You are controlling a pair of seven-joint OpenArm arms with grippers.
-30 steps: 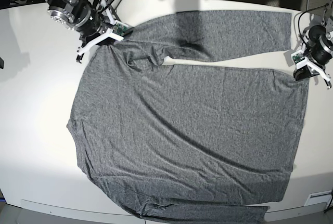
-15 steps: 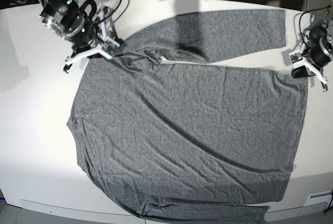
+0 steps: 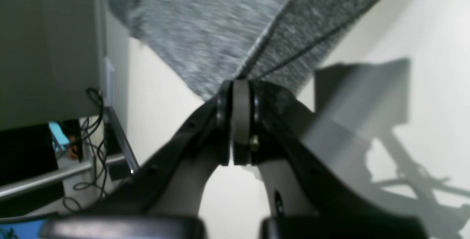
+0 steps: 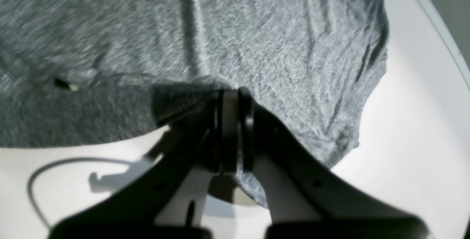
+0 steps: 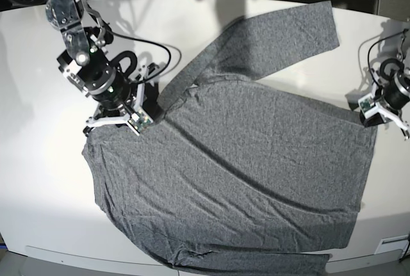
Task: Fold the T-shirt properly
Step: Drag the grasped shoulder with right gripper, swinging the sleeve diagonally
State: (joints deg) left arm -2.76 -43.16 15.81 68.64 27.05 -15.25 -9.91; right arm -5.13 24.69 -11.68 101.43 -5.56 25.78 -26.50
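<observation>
The grey T-shirt (image 5: 243, 161) lies spread over the white table (image 5: 38, 180), its upper long sleeve (image 5: 282, 32) slanting toward the back right. At its left shoulder, my right gripper (image 5: 114, 122) is shut on the fabric. In the right wrist view the closed fingers (image 4: 231, 129) pinch a raised fold of the T-shirt (image 4: 257, 29). On the right side of the base view, my left gripper (image 5: 383, 117) is shut on the shirt's hem corner. The left wrist view shows the fingers (image 3: 240, 121) pressed together on the taut cloth (image 3: 205, 29).
A black cable (image 5: 157, 48) loops out from the right arm. The lower sleeve (image 5: 256, 264) hangs past the table's front edge. A grey box (image 3: 47, 48) with cables stands beyond the table. A white fitting (image 5: 392, 244) sits at the front right corner.
My right gripper has pulled the shoulder toward the front and right. The upper sleeve has swung into a slant. My left gripper has dragged the hem corner slightly toward the front.
</observation>
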